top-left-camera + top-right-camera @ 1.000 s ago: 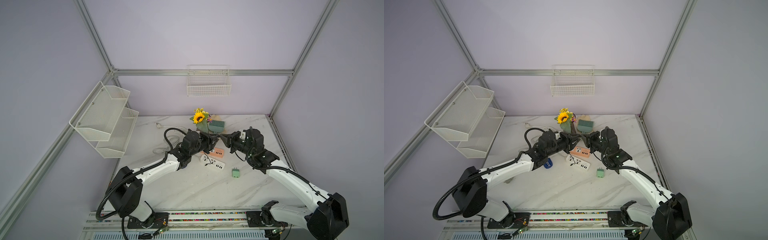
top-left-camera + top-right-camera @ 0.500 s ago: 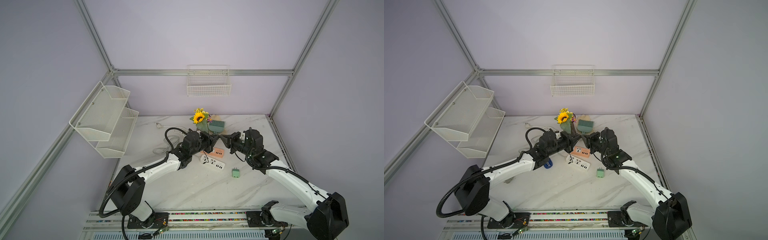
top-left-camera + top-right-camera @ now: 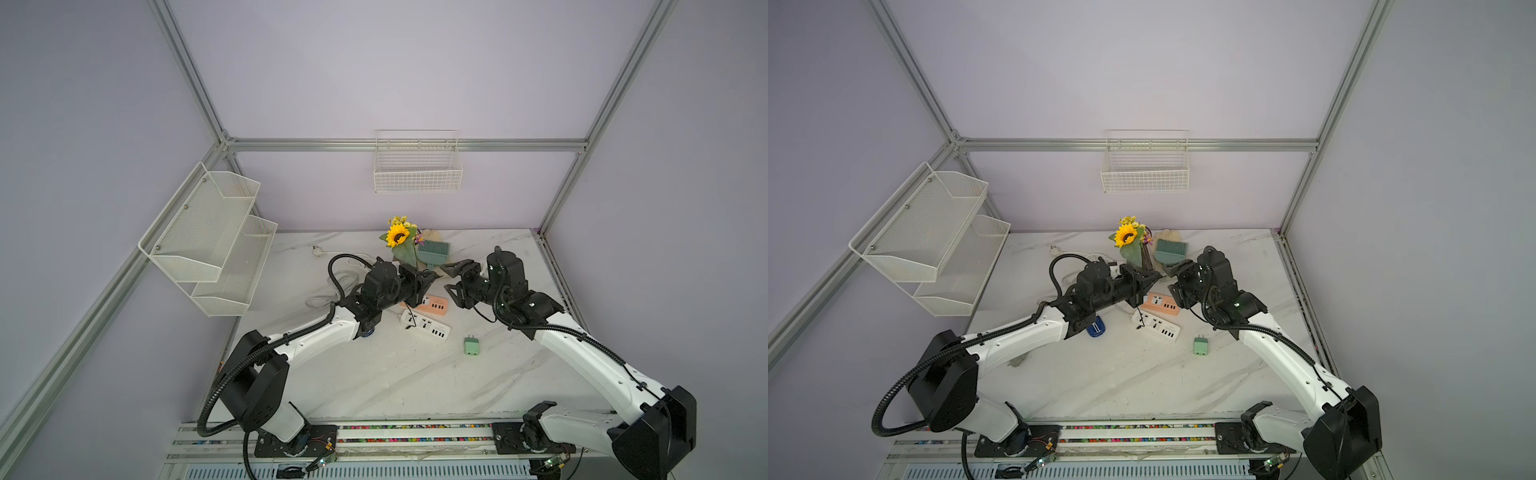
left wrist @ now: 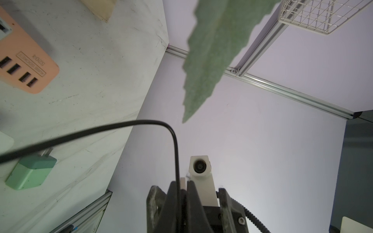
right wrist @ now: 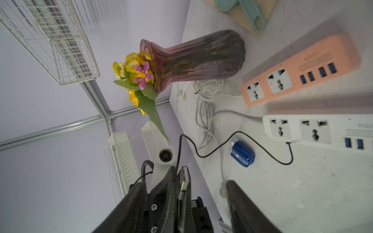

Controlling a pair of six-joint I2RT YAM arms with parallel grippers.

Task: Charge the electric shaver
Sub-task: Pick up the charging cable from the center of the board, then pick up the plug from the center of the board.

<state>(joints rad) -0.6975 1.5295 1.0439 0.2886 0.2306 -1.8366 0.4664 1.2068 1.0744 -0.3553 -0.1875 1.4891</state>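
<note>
The electric shaver (image 5: 241,153), small and dark blue with a silver end, lies on the marble table by the left arm's wrist (image 3: 1095,327). A thin black cable (image 5: 212,151) runs from beside the white power strip (image 5: 314,131) up to my left gripper (image 4: 182,183). That gripper is shut on the cable's USB plug (image 5: 184,186), above the table and tip to tip with the right one in both top views (image 3: 432,276). My right gripper (image 5: 183,183) stands open, its jaws wide on either side of the left gripper's fingers, touching nothing (image 3: 451,279).
An orange power strip (image 3: 432,303) lies behind the white one (image 3: 426,326). A mint-green plug adapter (image 3: 471,345) sits nearer the front. The flower vase (image 5: 197,58), a teal brush with dustpan (image 3: 433,251) and a coiled white cord (image 3: 328,291) crowd the back.
The left gripper closed on the cable's plug. The right gripper then opened and let it go. Both arms have stayed almost where they were.
</note>
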